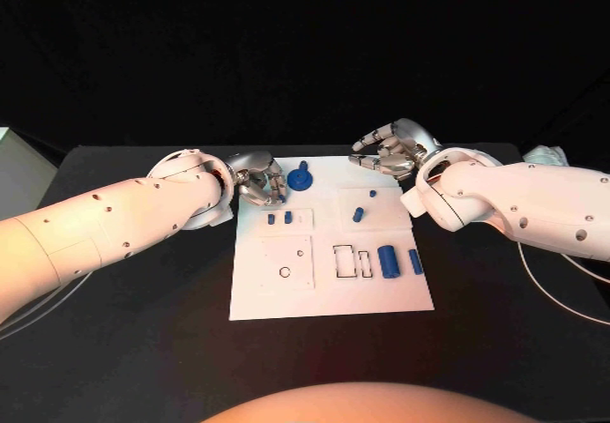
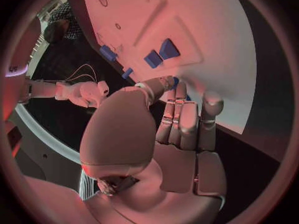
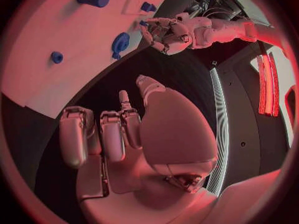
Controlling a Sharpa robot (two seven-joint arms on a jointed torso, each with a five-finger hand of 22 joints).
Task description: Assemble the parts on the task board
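The robot's left hand hovers at the far left corner of the white task board, fingers curled together beside a round blue part, gripping a small blue part. The right hand hangs just beyond the board's far edge, fingers loosely spread and empty. Small blue parts lie scattered on the board between both arms.

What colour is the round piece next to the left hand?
Blue; the round piece shows best in the head view, beside the left hand.
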